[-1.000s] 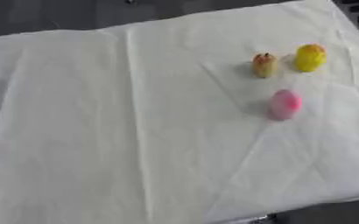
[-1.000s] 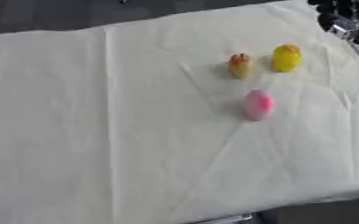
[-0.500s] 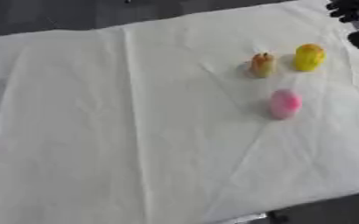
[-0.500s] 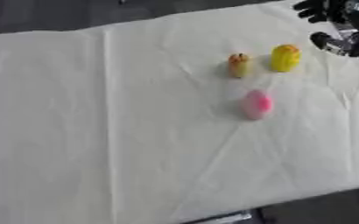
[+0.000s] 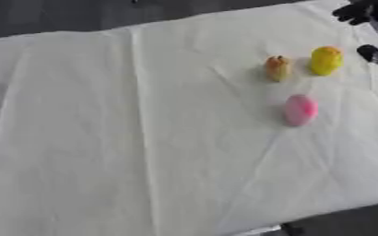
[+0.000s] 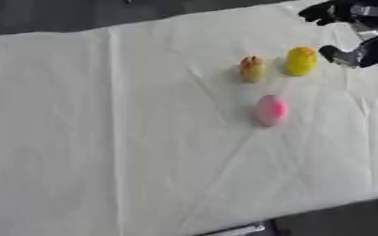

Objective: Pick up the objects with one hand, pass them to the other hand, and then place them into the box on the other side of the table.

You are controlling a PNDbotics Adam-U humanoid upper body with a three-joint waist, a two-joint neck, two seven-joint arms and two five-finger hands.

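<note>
- yellow object (image 6: 301,61), upright, far right on the cloth
- orange-yellow object (image 6: 253,69) just beside it, to its left
- pink object (image 6: 270,109) lying nearer, apart from both

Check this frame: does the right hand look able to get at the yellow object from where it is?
Probably yes. The right hand hovers at the table's far right with fingers spread, just beside the yellow object. Only bare white cloth lies between them; the orange object and pink object sit on the other side.
</note>
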